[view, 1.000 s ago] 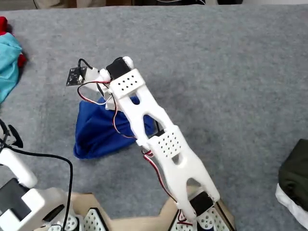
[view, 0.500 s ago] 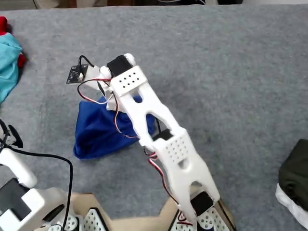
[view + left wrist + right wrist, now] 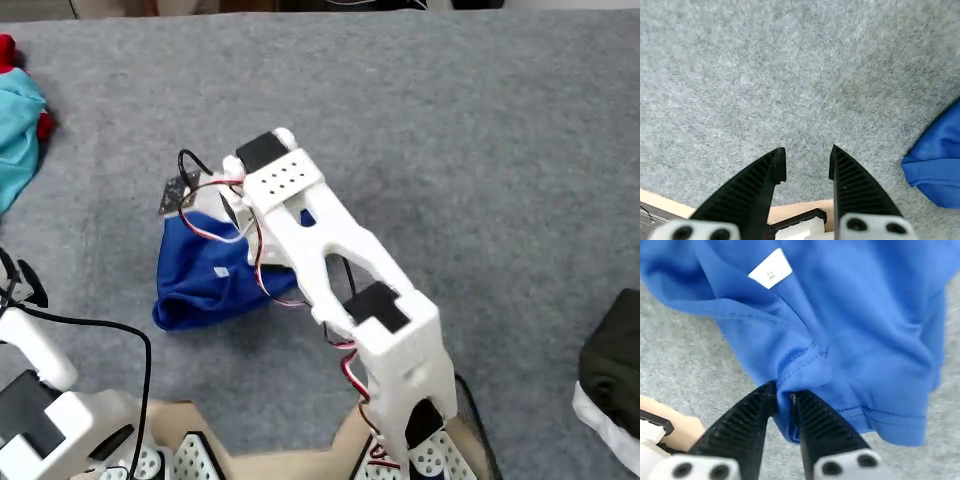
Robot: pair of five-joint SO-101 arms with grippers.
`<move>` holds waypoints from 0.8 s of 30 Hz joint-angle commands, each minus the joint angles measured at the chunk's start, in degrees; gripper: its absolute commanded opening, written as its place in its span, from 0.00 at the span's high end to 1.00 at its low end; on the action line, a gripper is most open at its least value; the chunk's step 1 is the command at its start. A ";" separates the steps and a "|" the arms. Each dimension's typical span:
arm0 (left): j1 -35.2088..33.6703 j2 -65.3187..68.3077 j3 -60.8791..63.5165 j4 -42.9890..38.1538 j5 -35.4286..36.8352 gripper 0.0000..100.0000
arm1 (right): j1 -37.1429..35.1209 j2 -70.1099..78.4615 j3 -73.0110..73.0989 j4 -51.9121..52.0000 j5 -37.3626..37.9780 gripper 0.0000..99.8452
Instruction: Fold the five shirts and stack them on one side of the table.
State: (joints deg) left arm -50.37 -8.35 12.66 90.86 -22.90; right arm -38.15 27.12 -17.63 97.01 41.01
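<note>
Black ribbed fingers [image 3: 742, 427] of the right gripper [image 3: 785, 399] are pinching a hem fold of the crumpled royal-blue cotton shirt [image 3: 855, 330], nearly closed w/ just the cloth btwn them. Fabric is bunching out from the pinch, and a small white sewn-in tag [image 3: 770, 269] is facing the camera farther along the shirt.

The right wrist view is giving that pinch close up. The high view is giving the pose: the white right arm [image 3: 335, 265] is leaning forward from its base at the near table edge, elbow bent, wrist pitching down over the far part of the shirt [image 3: 205, 280], w/ thin red, white and black wires [image 3: 215, 225] looping beside it. The shirt is sitting as a heap on the grey felt table [image 3: 480, 150], left of centre, partly under the arm.

The left gripper [image 3: 807, 162] is holding nothing, its fingers spread apart over bare felt, w/ the shirt's edge [image 3: 940, 170] off to one side.

The high view is also showing the white left arm [image 3: 45, 400] sitting low at the near left corner, a teal cloth [image 3: 15, 130] at the left edge, and a dark green cloth [image 3: 615, 360] at the right edge, both well apart from the shirt.
</note>
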 commanded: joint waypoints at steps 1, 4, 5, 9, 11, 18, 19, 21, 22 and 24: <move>-0.53 -2.77 -0.35 -0.53 -1.32 0.85 | -0.13 -8.13 8.22 -3.78 1.67 1.00; -0.44 -2.77 -0.35 -0.62 -1.32 0.85 | -0.13 -12.88 16.13 -7.65 1.85 1.00; -0.44 -2.68 -0.44 -0.62 -1.32 0.85 | -0.04 -14.29 18.68 -8.70 1.85 1.00; -0.26 -2.68 -0.53 -0.62 -1.32 0.85 | -0.04 -19.30 27.82 -12.40 1.93 1.00; -0.18 -2.68 -0.53 -0.62 -1.32 0.85 | -0.04 -21.14 31.69 -14.42 1.93 0.99; -0.18 -2.77 -0.53 -0.35 -1.32 0.85 | 6.20 -24.66 36.18 -17.85 2.99 0.82; -0.18 -2.77 -0.53 -0.35 -1.32 0.85 | 7.43 -25.27 35.74 -17.49 4.13 0.80; -0.09 -2.77 -0.53 -0.35 -1.32 0.85 | 9.27 -27.12 33.80 -15.74 5.27 0.79; 0.00 -2.77 -0.53 -0.35 -1.32 0.85 | 9.80 -27.91 32.13 -14.86 5.27 0.79; 0.09 -2.77 -0.53 -0.35 -1.32 0.85 | 10.51 -28.88 27.91 -13.54 5.19 0.79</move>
State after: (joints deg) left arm -50.37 -8.35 12.66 90.86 -23.78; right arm -29.63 2.42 16.13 81.89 45.49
